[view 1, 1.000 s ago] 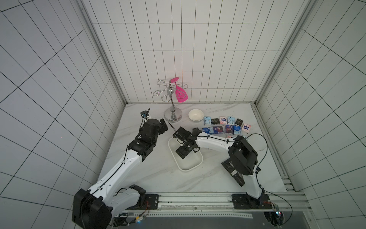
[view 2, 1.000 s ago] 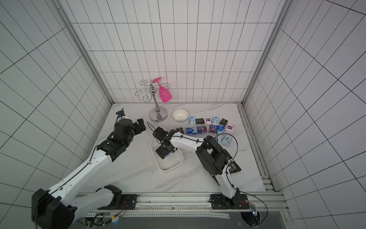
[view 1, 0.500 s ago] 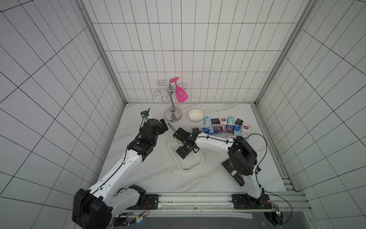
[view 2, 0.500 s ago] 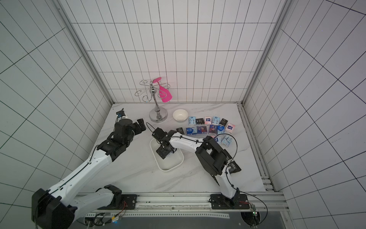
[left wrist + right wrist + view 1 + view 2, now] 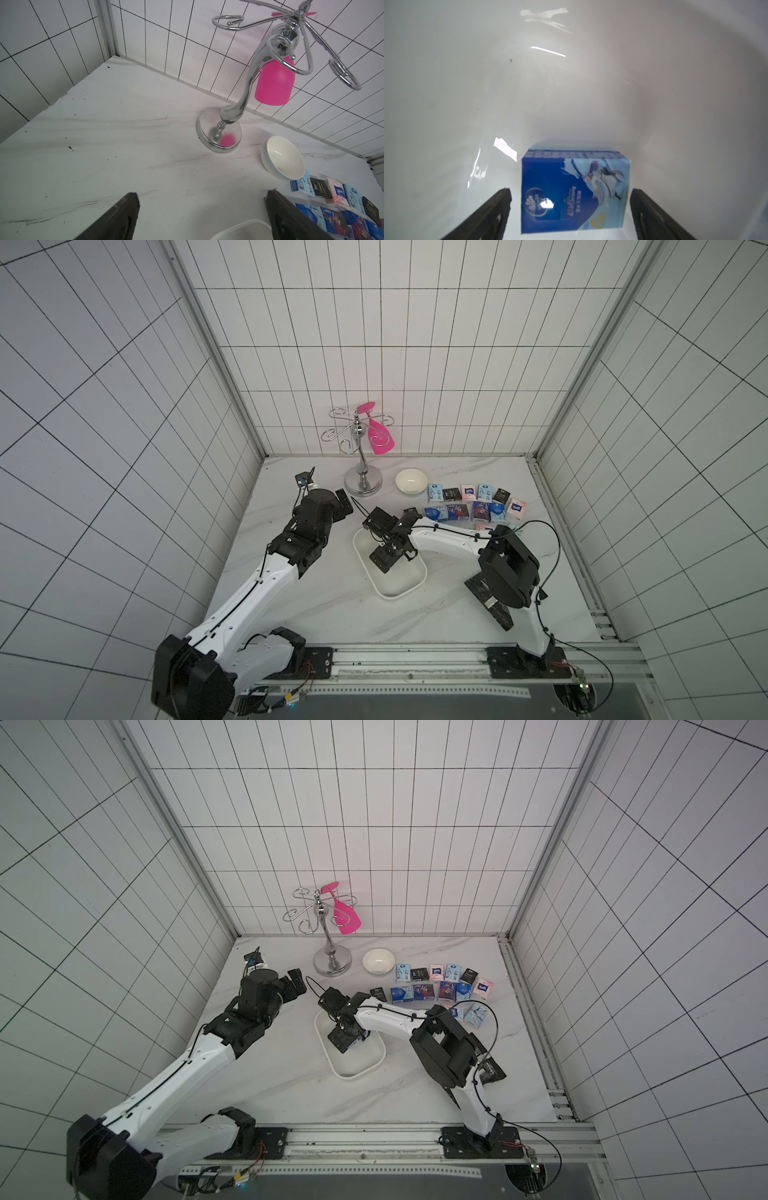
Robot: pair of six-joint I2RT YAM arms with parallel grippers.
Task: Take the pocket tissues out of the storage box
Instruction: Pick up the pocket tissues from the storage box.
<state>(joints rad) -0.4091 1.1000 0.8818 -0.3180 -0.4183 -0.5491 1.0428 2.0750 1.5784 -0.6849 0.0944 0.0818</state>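
In the storage box [image 5: 405,583], right gripper [image 5: 387,561] fingers [image 5: 500,205] spread astride a blue tissue packet [image 5: 575,187]; left gripper [image 5: 202,195], fingers spread, above the desk [image 5: 104,145].

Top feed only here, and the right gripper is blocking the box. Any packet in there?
Observer: Yes. The right wrist view shows one blue packet lying flat on the floor of the box.
Operator: Gripped?
Observer: No. The right gripper is open and straddles the packet, not closed on it.
Operator: Left gripper holding anything?
Observer: No. In its wrist view the left gripper is open, with nothing between its fingers.
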